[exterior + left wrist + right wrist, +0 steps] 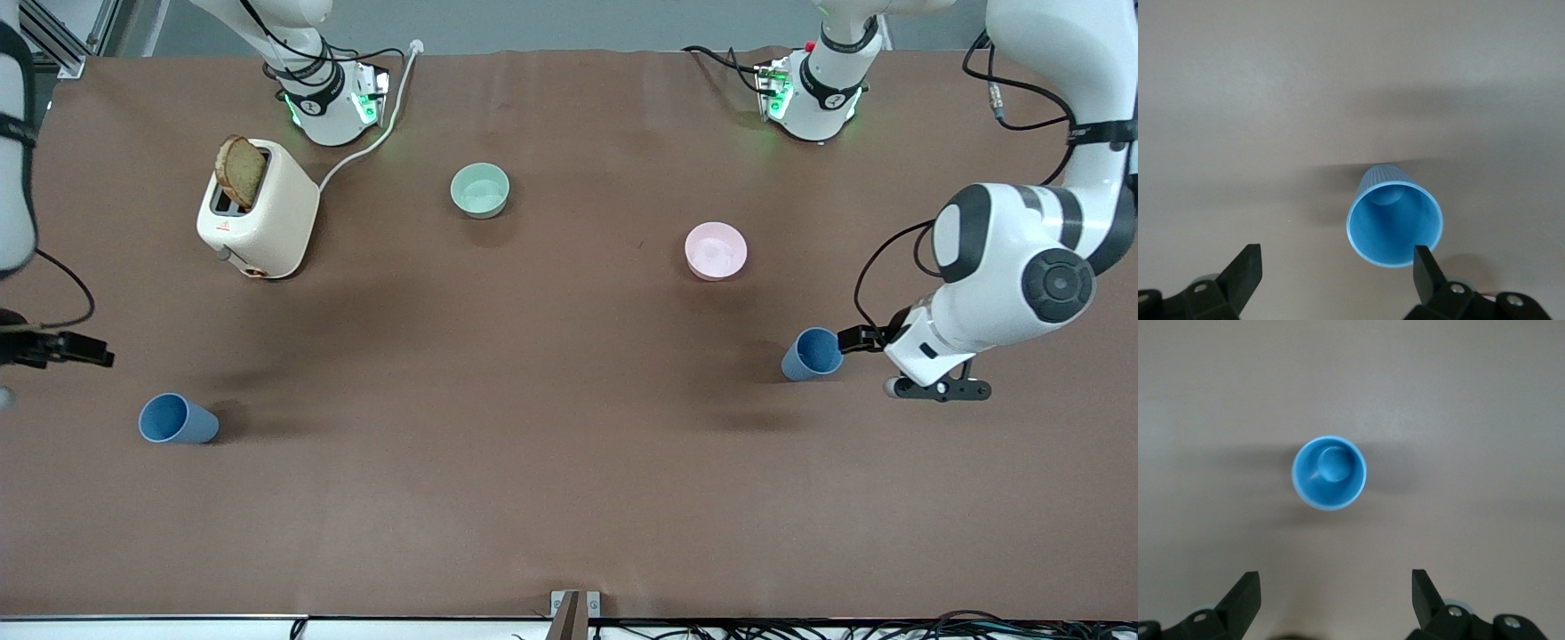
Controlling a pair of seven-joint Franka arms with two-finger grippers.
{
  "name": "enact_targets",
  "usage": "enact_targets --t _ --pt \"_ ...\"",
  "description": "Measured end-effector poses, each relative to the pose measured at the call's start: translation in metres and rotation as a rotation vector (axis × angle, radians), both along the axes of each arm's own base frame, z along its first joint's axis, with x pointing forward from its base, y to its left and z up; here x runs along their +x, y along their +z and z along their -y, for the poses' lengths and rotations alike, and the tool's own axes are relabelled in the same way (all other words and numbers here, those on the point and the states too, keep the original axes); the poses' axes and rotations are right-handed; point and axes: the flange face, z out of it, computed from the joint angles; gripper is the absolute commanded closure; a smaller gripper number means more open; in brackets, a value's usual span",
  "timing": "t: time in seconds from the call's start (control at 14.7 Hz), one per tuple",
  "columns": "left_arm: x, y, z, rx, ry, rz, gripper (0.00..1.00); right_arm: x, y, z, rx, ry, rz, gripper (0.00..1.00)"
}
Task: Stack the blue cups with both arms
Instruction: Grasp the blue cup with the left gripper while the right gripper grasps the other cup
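My jaws are standing wide apart on both grippers, and they are holding nothing.

In the front view, my left gripper (852, 338) is hanging well up in the air at the left arm's edge of the table, just beside one blue cup (812, 354), which is standing upright there. The other blue cup (177, 420) is standing near the right arm's edge, closer to the front camera's edge of the table. My right gripper (76, 348) is moving fast through the air at that same edge, not touching anything. I am judging that I am in the approach step: no cup is grasped yet and no stacking is done. A mint-green bowl (480, 190) and a pink bowl (716, 251) are sitting in the middle of the table, both looking empty. A toaster (258, 220) near the right arm's base is holding one slice of bread (241, 171) in its slot.

In the left wrist view, the blue cup (1395, 217) is lying off centre, close to one fingertip (1426, 270), and it is empty inside. My next move is calling for centring the cup between the fingers before closing.

In the right wrist view, the second blue cup (1329, 473) is seen from above, empty, well apart from my fingertips (1245, 593). I am needing to descend over it.
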Motion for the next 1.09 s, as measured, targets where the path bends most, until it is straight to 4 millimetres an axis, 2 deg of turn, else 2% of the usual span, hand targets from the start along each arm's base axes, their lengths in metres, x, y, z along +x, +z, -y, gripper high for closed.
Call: enact_targets --t 0.27,0.54,0.61,0.68,0.75,0.88,0.95,1.02,1.09 --pt "-0.004 -0.037 -0.001 0.000 0.002 -0.014 0.00 0.012 -0.079 0.008 0.004 0.016 -0.003 0.00" --pt "-0.003 -0.069 0.000 -0.001 0.002 -0.038 0.00 0.016 -0.107 0.015 0.006 0.029 0.017 0.00" --pt "-0.004 -0.074 0.001 -0.001 0.001 -0.044 0.05 0.019 -0.112 0.017 0.001 0.043 0.038 0.00" --pt "-0.004 -0.078 0.001 -0.001 0.001 -0.049 0.17 0.021 -0.116 0.018 0.001 0.052 0.056 0.00" --pt "-0.004 -0.080 0.001 -0.001 0.001 -0.051 0.32 0.023 -0.121 0.019 0.006 0.053 0.070 0.00" --pt "-0.004 -0.081 0.001 -0.001 0.001 -0.052 0.62 0.026 -0.128 0.019 0.008 0.059 0.092 0.05" --pt "-0.004 -0.081 0.001 -0.001 0.000 -0.052 0.75 0.027 -0.132 0.019 0.008 0.062 0.099 0.23" --pt "-0.004 -0.081 0.002 -0.002 -0.001 -0.051 0.86 0.027 -0.136 0.020 0.006 0.065 0.104 0.57" --pt "-0.004 -0.080 0.003 -0.002 -0.002 -0.051 0.92 0.028 -0.141 0.020 0.007 0.073 0.106 0.85"
